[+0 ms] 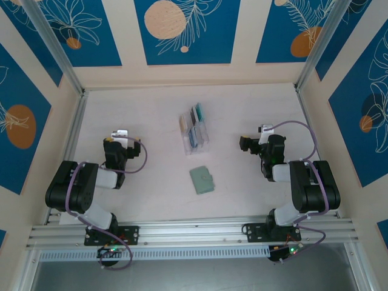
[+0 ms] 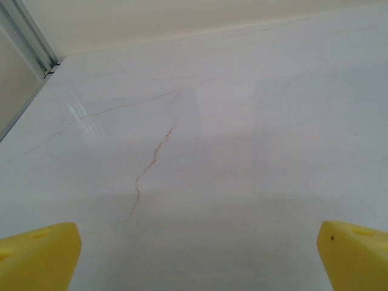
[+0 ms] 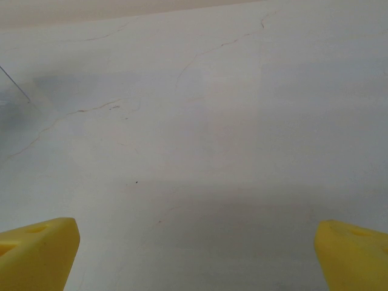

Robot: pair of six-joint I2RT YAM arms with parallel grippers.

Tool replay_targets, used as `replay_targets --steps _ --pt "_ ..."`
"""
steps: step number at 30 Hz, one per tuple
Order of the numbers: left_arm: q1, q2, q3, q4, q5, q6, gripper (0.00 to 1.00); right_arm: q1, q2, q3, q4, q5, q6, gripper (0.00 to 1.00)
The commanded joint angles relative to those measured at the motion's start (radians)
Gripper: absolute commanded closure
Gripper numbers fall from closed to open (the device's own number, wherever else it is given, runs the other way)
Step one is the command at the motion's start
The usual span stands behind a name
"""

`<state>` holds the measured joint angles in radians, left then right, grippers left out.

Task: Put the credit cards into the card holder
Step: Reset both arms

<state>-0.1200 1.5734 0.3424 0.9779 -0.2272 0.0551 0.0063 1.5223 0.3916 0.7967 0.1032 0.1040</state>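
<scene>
You had both grippers wide and empty: left gripper (image 2: 194, 257) well left of the card holder (image 1: 202, 180), right gripper (image 3: 194, 257) well to its right. The credit cards (image 1: 193, 137) stood on edge in a clear rack (image 1: 204, 130) just behind the card holder. Likely risks: pinching two thin cards together, tipping the rack, or the card holder, which looked shut, sliding when pried open.

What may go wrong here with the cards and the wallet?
The thin plastic cards sit close together in the clear plastic rack; pulling one may tip the rack or drag a neighbour out. The flat sage-green folding wallet lies closed and loose on the smooth white table, so it may slide when opened.
</scene>
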Motion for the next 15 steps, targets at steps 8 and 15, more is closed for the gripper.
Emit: replay_targets --steps 8,15 --pt "0.000 -0.010 0.014 -0.003 0.026 0.008 0.00 -0.004 0.000 0.024 0.009 -0.011 -0.004 0.01" --pt "0.001 -0.010 0.014 -0.004 0.025 0.008 0.00 -0.004 -0.001 0.023 0.009 -0.011 -0.004 0.01"
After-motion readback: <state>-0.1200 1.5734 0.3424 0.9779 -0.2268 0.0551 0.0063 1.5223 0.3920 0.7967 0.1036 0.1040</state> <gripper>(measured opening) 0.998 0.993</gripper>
